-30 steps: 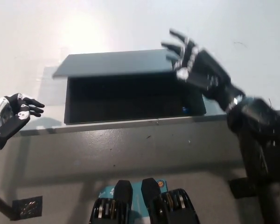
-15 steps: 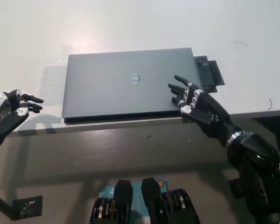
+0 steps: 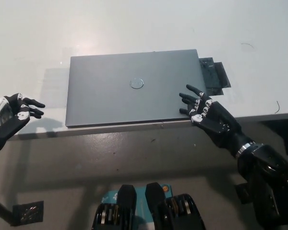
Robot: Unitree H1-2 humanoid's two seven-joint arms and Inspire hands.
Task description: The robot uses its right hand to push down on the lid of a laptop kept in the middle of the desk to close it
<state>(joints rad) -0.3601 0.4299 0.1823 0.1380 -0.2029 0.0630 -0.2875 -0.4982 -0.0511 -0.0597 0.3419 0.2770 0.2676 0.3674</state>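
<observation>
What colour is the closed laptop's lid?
Plain grey, with a small round logo at its centre; the laptop lid shows best in the head view.

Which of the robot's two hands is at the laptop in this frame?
The black right hand, fingers spread at the near right corner of the closed grey laptop. The white left hand hovers open off the laptop's left side, clear of it.
</observation>
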